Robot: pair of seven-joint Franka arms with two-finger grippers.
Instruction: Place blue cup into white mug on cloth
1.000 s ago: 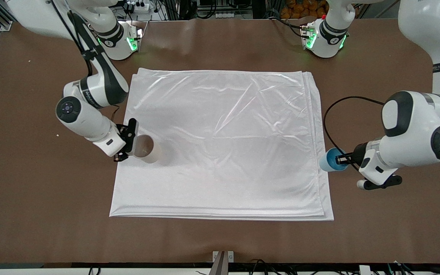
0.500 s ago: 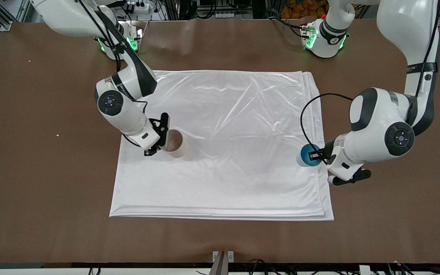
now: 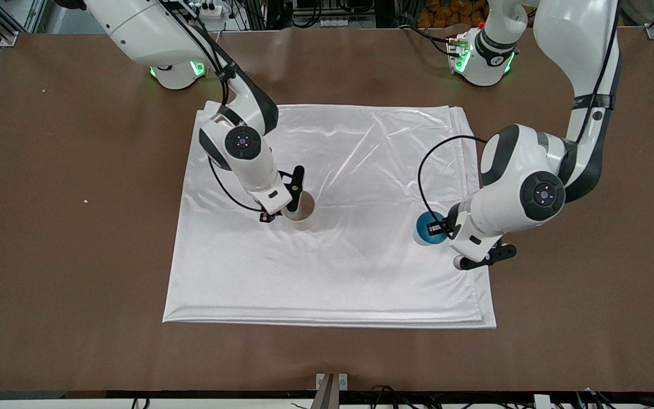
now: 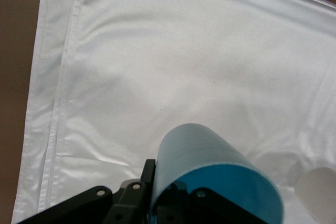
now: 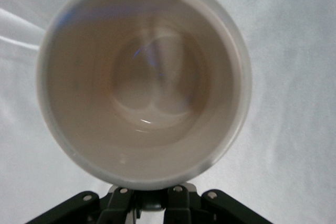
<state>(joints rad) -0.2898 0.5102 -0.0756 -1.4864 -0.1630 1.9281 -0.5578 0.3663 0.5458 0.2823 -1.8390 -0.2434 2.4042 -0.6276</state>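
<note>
Over the cloth (image 3: 361,272), left gripper (image 3: 437,229) clamps blue cup (image 3: 426,230); right gripper (image 3: 281,211) clamps white mug (image 3: 301,211).

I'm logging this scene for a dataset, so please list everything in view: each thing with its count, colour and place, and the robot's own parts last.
cloth: one, white and shiny, folded in layers, spread over the middle of the table.
white mug: one, off-white with a cream inside, empty, over the cloth, held by the right gripper.
blue cup: one, light blue with a brighter blue inside, over the cloth near the left arm's end, held by the left gripper.
table: one, brown, under everything.
right gripper: one, black fingers, shut on the white mug over the cloth.
left gripper: one, black fingers, shut on the blue cup over the cloth.
</note>
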